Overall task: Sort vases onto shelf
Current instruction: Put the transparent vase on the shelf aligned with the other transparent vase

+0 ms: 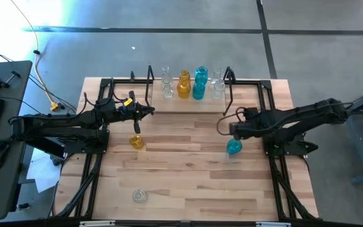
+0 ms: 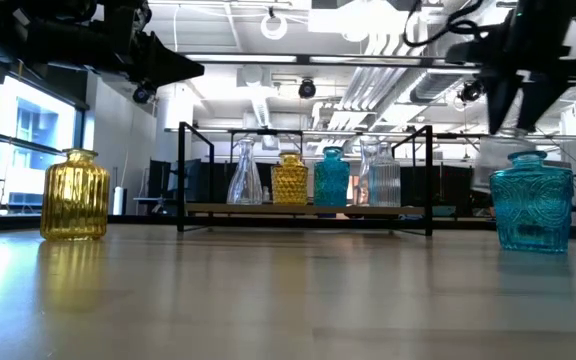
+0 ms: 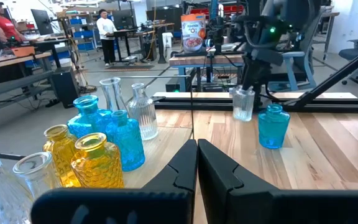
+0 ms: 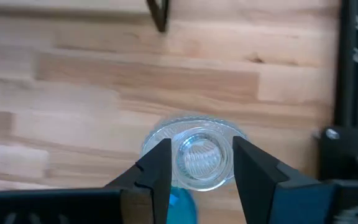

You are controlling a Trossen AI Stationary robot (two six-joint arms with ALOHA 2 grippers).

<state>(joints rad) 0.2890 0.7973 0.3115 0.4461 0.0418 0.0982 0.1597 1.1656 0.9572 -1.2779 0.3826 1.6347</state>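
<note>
Already lined along the shelf (image 1: 169, 101) at the table's far edge, several vases; left on the tabletop: amber vase (image 1: 137, 142), teal vase (image 1: 234, 147), clear vase (image 1: 140, 196); right gripper (image 4: 196, 163) clasping another clear vase (image 4: 197, 155), left gripper (image 3: 197, 158) closed, empty.

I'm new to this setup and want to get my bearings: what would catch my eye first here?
The row of teal, amber and clear vases on the shelf at the table's far edge stands out. The right gripper holds a clear vase by its neck above a teal vase on the right. An amber vase stands alone left of centre, below the shut left gripper.
</note>
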